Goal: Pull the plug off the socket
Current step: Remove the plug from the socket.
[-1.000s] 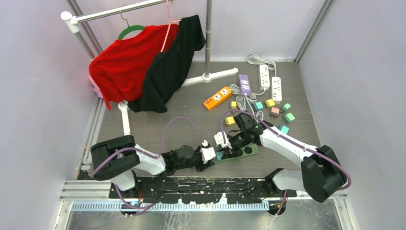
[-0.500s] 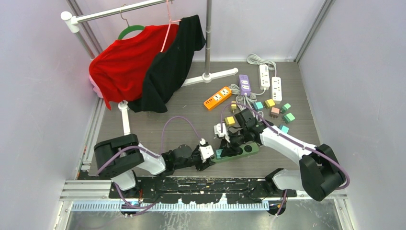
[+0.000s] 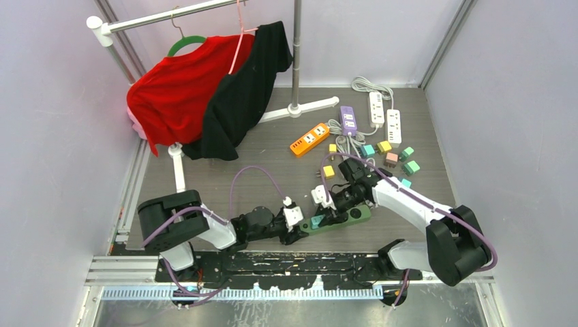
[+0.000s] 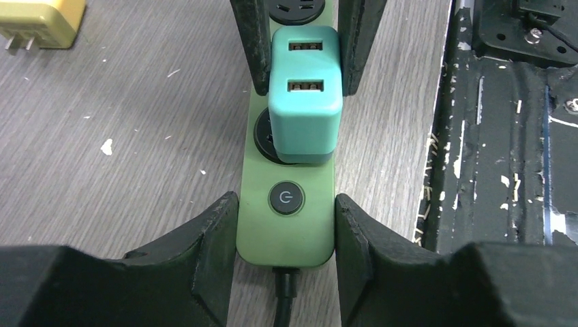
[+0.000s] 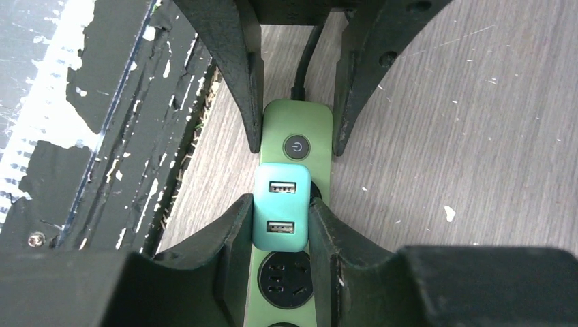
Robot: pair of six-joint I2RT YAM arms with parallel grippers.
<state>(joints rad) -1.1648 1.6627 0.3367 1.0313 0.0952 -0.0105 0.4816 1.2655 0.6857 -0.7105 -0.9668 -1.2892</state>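
Nearest to the arm bases lies a black metal plate [image 4: 504, 136], its paint scratched and flaked, and after it begins the grey table [image 4: 123, 136] with a wood-grain surface and some small white crumbs. The left gripper [image 4: 285, 204] lies low on the table, and its two black, wedge-shaped fingers [image 4: 218, 225] are clamped on the long sides of the strip [image 5: 300, 116], at the end where the round black button [image 4: 284, 198] and the black cord [image 4: 285, 300] are. The strip is a smooth green plastic bar with rounded corners. Just after the button, the plug [image 4: 303, 95] sits on a round black socket [image 4: 262, 136]; it is a teal, matte cube with soft edges and two USB slots on its top face. The right gripper [image 5: 281, 211] comes from the opposite side, and its jaws are closed narrowly on the two sides of the plug, the pads touching it. If the prongs are already out of the socket, I cannot tell. A yellow plug [image 4: 37, 24] lies on the table near by. Farther away lie an orange strip [image 3: 309, 139], a purple one [image 3: 348, 119], two white ones [image 3: 375, 107] and several small coloured cubes [image 3: 390, 159]. At the back stands a metal rack [image 3: 295, 54] with a red shirt [image 3: 174, 95] and a black shirt [image 3: 242, 95] on hangers.
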